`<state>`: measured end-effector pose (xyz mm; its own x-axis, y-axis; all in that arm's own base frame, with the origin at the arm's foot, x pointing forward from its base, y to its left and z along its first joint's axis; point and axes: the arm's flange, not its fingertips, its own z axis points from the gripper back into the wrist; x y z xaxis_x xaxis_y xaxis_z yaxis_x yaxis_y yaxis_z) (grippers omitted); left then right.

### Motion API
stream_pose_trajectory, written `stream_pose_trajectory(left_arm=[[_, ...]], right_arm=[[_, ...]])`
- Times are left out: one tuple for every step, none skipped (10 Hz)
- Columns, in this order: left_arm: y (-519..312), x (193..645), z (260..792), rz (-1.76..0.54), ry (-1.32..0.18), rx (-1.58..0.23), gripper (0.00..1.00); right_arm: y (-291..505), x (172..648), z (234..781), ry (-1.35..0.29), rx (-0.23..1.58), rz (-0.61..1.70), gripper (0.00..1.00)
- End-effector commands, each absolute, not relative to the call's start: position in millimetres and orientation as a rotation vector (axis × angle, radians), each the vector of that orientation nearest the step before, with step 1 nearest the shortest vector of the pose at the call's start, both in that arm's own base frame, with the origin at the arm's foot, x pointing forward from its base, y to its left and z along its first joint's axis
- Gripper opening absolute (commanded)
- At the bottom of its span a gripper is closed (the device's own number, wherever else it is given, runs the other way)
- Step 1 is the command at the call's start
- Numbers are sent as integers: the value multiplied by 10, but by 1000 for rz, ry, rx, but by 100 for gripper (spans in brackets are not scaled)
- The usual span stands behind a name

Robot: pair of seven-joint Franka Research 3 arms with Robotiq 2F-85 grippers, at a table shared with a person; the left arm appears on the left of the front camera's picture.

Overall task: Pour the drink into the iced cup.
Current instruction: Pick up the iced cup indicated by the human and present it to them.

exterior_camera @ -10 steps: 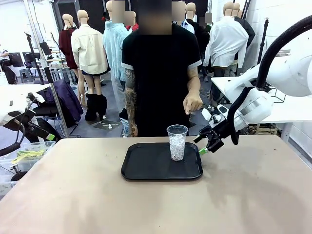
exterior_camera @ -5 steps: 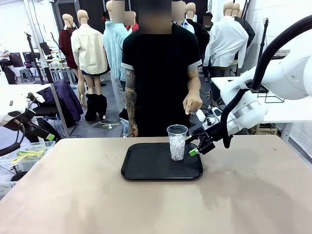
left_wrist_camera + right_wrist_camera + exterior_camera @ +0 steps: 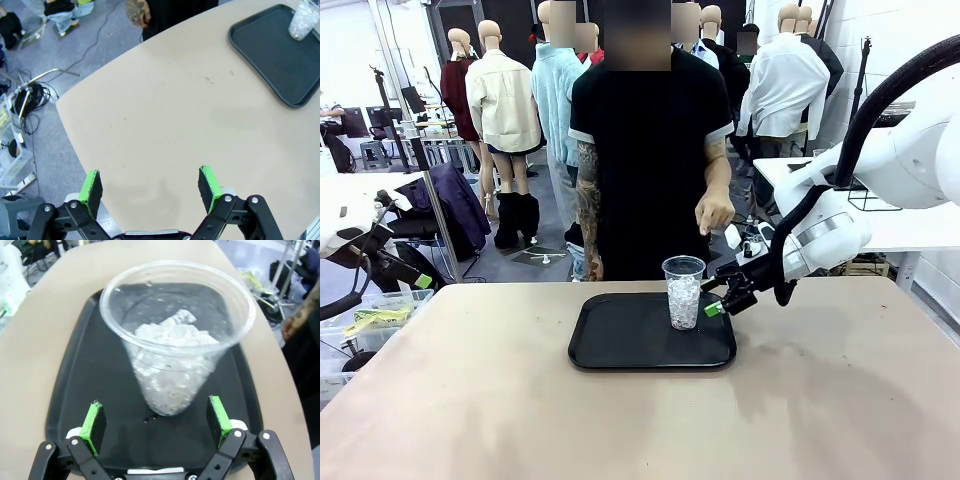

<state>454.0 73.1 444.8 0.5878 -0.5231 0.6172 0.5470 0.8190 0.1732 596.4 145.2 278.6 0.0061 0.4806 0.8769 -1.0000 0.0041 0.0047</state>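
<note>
The iced cup [image 3: 683,293], clear plastic and filled with white ice cubes, stands upright on the black tray [image 3: 620,340]. My right gripper [image 3: 718,304] is open at the cup's right side, close to its lower half. In the right wrist view the cup [image 3: 175,340] stands just ahead of the right gripper [image 3: 156,422], between the lines of its green pads [image 3: 218,414] and untouched by them. My left gripper [image 3: 150,182] hangs open over bare table, far from the tray [image 3: 270,55] and the cup [image 3: 304,20]. The drink is out of view.
A person in a black shirt stands at the far side of the table, one hand [image 3: 715,212] held above and behind the cup. Bare tan tabletop surrounds the tray. Bins and cables lie on the floor [image 3: 25,100] off the table's left edge.
My right gripper has moved left, from beside the tray's right edge to close by the cup. The cup, the tray and the person's hand have stayed put.
</note>
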Motion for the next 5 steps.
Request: stream_pose_trajectory(left_arm=[[748, 4537, 4460, -624, -707, -33, 100], [748, 4537, 4460, -624, -707, -33, 100], [748, 4537, 4460, -624, -707, -33, 100], [748, 4537, 4460, -624, -707, -33, 100], [748, 4537, 4460, -624, -707, -33, 100]], right_arm=[[1490, 6023, 2709, -831, 795, 1348, 100], [1477, 6050, 2700, -853, 804, 1345, 100], [1477, 6072, 2696, -866, 814, 1351, 100], [1488, 6095, 2691, -870, 828, 1360, 100], [1495, 6117, 2695, -879, 832, 1366, 100]])
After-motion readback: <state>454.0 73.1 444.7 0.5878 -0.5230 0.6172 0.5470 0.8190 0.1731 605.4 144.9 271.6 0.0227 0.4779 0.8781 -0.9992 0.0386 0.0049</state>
